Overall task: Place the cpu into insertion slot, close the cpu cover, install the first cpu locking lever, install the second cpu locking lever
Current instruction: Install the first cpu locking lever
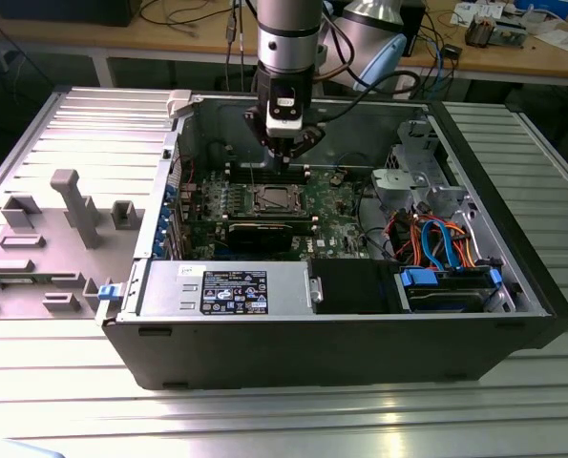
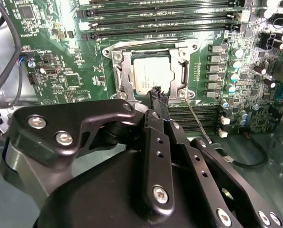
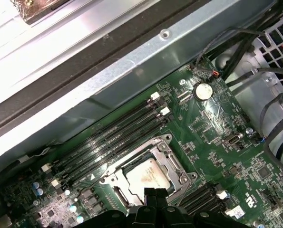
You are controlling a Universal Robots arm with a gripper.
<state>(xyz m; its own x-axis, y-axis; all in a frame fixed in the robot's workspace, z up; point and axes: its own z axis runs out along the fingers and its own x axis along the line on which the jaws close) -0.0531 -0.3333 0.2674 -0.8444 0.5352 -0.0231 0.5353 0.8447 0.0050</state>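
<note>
Hovering over the slot [image 2: 113, 58] at mid-board, with claw [image 2: 155, 92] pinched narrow and gripping nothing. Seated in that slot: cpu [image 2: 151, 76], just beyond the tips and almost straight below, framed by a cover [image 2: 126, 76] that looks flat down. Standing free at the slot corner nearest the tips: thin lever [image 2: 197, 121], long axis slanting out over the memory slots [image 2: 203, 116] (unlatched, by the look). Read from the second wrist view: that rod. Read from the exterior view: clearance above the board.

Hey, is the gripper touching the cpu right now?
Apart. In the exterior view the gripper ends short of the cpu, with a strip of board showing between them.
</note>
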